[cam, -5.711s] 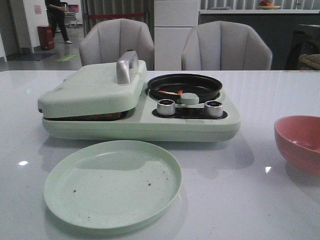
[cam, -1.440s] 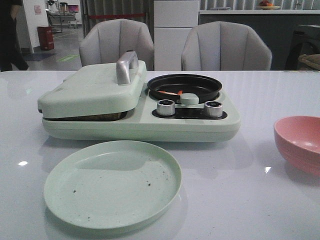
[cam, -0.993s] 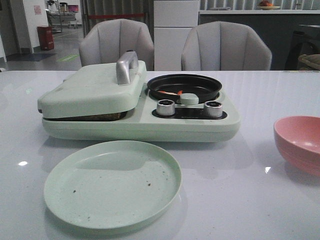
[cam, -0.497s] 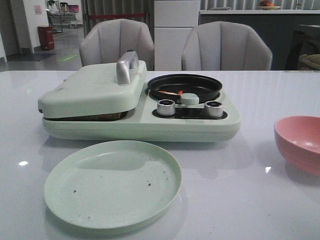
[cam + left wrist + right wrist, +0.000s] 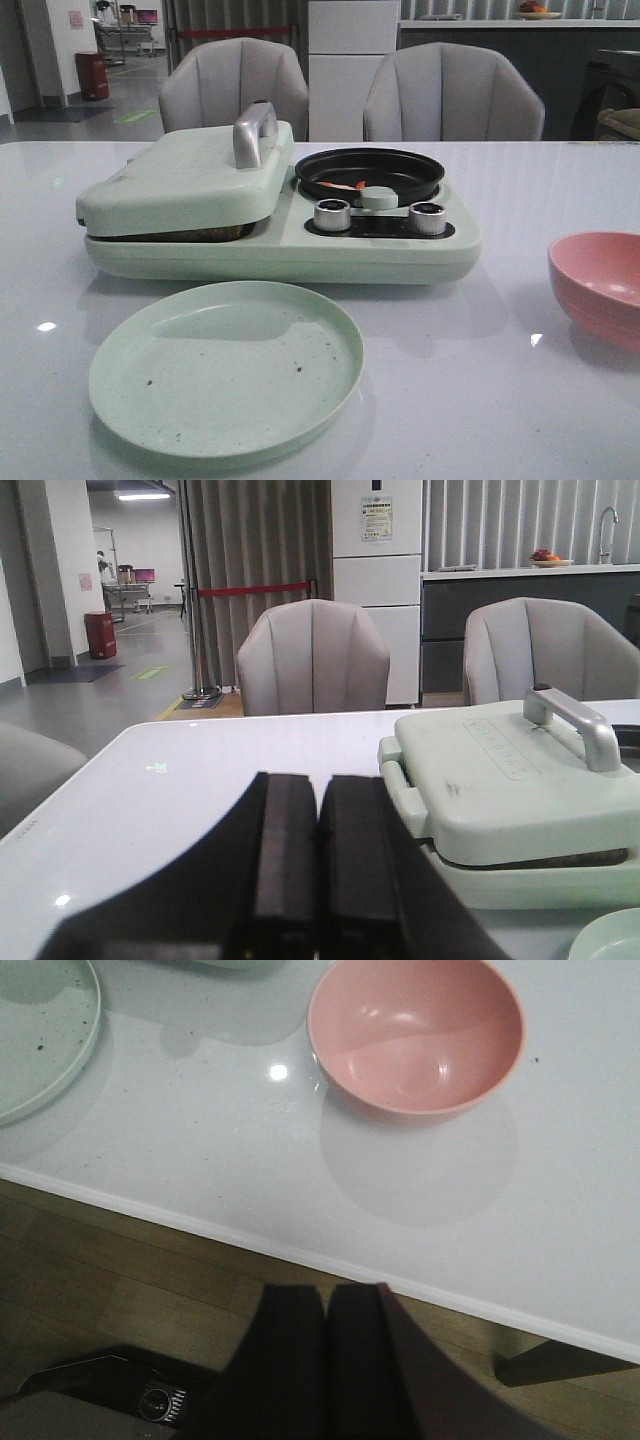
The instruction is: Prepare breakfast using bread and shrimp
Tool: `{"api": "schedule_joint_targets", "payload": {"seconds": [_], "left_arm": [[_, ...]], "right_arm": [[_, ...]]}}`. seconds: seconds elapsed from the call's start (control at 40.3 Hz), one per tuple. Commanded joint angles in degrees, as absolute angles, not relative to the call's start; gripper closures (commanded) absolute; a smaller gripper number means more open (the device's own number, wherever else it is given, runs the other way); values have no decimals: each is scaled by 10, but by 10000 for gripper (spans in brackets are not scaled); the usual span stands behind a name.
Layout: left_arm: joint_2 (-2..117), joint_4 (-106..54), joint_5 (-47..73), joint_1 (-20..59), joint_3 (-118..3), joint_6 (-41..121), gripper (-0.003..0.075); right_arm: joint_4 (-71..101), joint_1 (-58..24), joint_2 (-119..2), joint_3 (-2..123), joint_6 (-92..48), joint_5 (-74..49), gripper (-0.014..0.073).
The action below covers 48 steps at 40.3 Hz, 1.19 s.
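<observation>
We have 3 views. The front camera sits low at the near edge of the surface [image 5: 520,420] and looks forward across it, with the green plate [image 5: 225,368] closest and the breakfast maker [image 5: 270,215] behind it. The left wrist camera looks level over the closed left hand [image 5: 318,865] at the maker's lid [image 5: 500,780] from its left side. The right wrist camera looks steeply down past the closed right hand [image 5: 328,1360], held off the surface edge above the floor. It shares the pink bowl [image 5: 416,1035] and plate rim with the front view.

Glossy white table [image 5: 520,400]; matt green plate [image 5: 225,368]; metal handle [image 5: 252,132].
</observation>
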<state>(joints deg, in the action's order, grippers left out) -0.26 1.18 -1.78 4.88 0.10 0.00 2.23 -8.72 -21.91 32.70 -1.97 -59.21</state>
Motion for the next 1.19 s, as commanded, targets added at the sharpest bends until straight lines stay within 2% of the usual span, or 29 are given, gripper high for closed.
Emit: {"api": "schedule_joint_targets", "payload": {"seconds": [0.0,0.273,0.521,0.77,0.919,1.167], "left_arm": [[-15,10,-69,53,5,-7,620],[-15,10,-69,53,5,-7,620],[-15,10,-69,53,5,-7,620],[-15,10,-69,53,5,-7,620],[-15,10,-69,53,5,-7,620],[-15,10,-69,53,5,-7,620]], "right_arm": [[23,-87,-223,342,-20,-559,559],[20,-65,-170,323,-20,-536,559],[8,6,-64,193,-20,-241,559],[8,26,0,54,-20,-62,559],[8,26,19,-5,-20,10,559],[8,26,19,-6,-20,21,559]]}}
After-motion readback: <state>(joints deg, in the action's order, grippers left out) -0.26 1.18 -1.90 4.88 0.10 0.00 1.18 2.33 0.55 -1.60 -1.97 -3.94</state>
